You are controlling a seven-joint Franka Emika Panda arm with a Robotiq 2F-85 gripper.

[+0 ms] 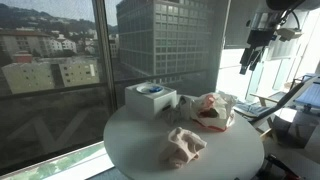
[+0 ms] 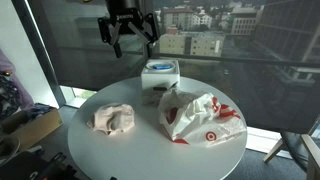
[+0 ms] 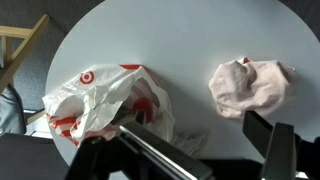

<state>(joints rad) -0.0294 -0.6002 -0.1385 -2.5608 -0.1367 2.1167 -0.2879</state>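
End effector (image 2: 132, 44) wide open, high above table (image 2: 140, 152); bag (image 2: 200, 120) just beside box (image 2: 160, 72), cloth (image 2: 114, 119) lies apart

White-red plastic bag (image 3: 105, 105) right, pink cloth (image 3: 250, 85) left, on white table (image 3: 170, 40).

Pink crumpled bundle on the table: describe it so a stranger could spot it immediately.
Find the round white table by the window. Three things lie on it; the pink bundle sits alone, apart from the white box and the red-printed plastic bag. It alone is pale pink, unprinted.
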